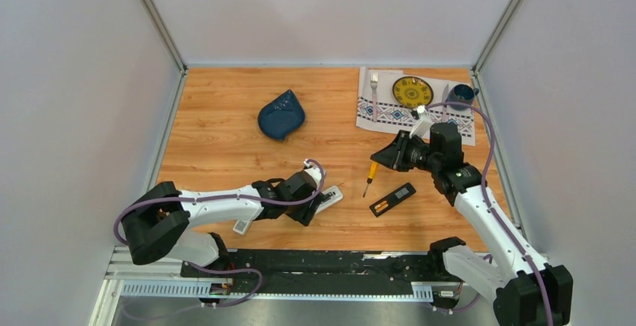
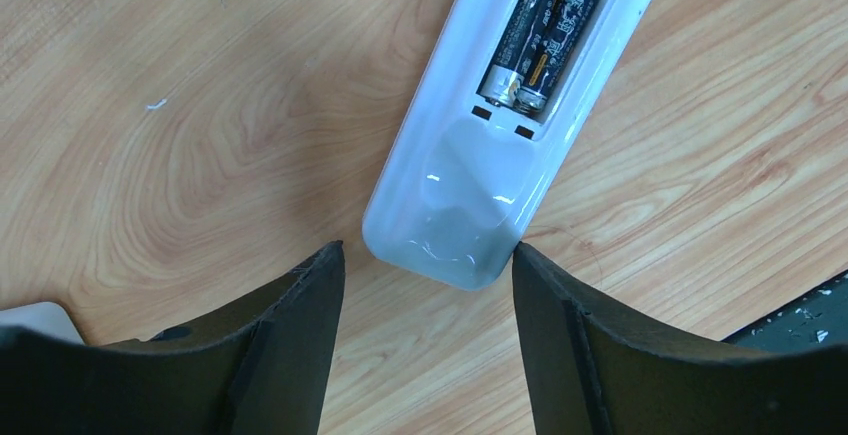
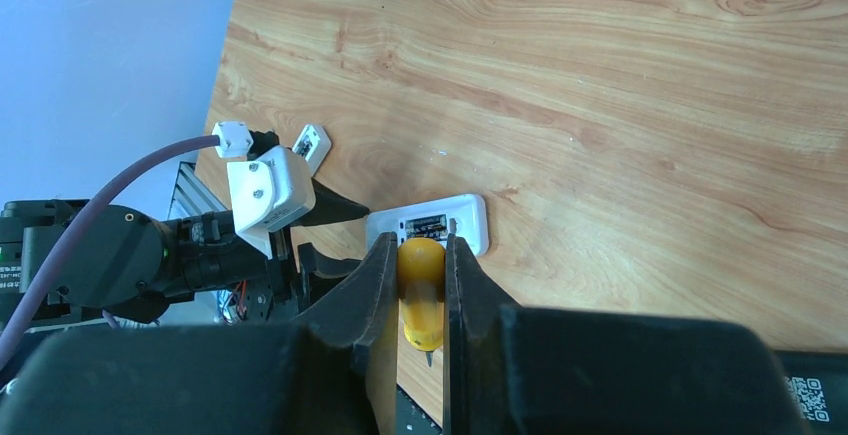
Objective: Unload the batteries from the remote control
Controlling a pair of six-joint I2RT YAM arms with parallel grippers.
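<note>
Two batteries [image 2: 545, 30] lie side by side in the open remote [image 2: 470, 195] on the bench [image 2: 150, 155].
Light, slick, likely spring-held: pry one end. Left fingers [image 2: 300, 315] spread wide; right fingers [image 3: 370, 295] clamp a screwdriver [image 3: 420, 290].

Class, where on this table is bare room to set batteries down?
Bare wood lies left of the blue dish, and between it and the cloth. It is crowded near the front: white remote, black remote, screwdriver.

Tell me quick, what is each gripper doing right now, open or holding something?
Left gripper: open, with the end of the white remote between its sides.
Right gripper: closed on the orange-handled screwdriver.
</note>
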